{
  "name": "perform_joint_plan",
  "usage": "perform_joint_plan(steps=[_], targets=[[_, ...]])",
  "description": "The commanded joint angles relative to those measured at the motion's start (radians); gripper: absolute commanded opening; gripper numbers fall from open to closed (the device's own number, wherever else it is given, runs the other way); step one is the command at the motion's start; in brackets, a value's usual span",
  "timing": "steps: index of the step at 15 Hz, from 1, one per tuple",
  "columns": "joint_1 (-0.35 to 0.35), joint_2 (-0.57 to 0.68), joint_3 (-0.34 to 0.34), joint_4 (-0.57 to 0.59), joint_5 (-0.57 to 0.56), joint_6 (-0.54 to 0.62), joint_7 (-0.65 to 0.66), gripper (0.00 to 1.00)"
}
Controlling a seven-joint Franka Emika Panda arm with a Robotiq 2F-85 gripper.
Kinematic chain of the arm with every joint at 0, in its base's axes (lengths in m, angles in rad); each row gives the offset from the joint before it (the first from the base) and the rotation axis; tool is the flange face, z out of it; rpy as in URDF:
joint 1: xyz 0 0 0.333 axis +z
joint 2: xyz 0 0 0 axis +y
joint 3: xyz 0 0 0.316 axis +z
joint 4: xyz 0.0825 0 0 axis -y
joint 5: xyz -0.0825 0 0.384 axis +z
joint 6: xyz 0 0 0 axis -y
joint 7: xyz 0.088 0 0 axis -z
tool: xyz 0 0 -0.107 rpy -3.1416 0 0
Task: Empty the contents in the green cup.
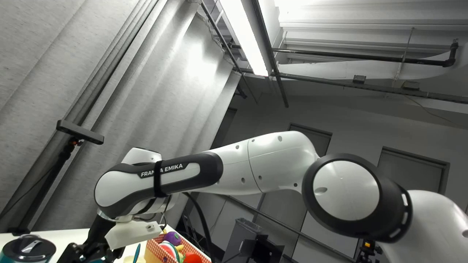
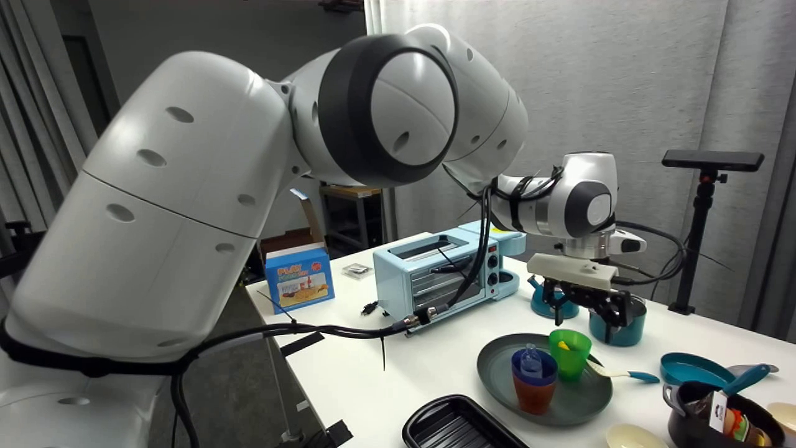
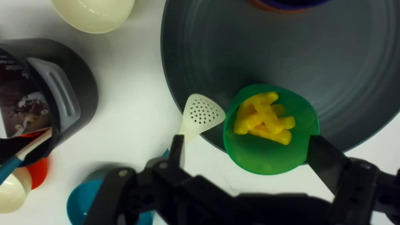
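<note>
Claw [image 3: 247, 139] spread wide, nothing pinched, up above; green cup [image 3: 265, 156] upright on plate [image 3: 275, 53], yellow bits [image 3: 267, 116] inside. Cup's off-ctr, twd finger [image 3: 326, 159] at R of wrist view; prob. needs sidestep b4 going down.

the cup [image 2: 570, 364] is green, slightly see-through, wide at its round mouth and narrower toward the base. seen in an exterior view, it stands upright, mouth up, toward the far right edge of the grey plate [image 2: 494, 364]. inside lie several stubby yellow pieces [image 3: 269, 117] with rounded ends, heaped loosely across one another; their exact number cannot be told.
</note>
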Motion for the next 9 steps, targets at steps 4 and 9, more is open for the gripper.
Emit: perform_joint_plan(steps=[4,9], targets=[[-0.017,0.03,0.025,0.057,0.027,-0.031,-0.068,1.0],[-0.041,-0.013,0.032,-0.086,0.047,0.044,-0.111,1.0]])
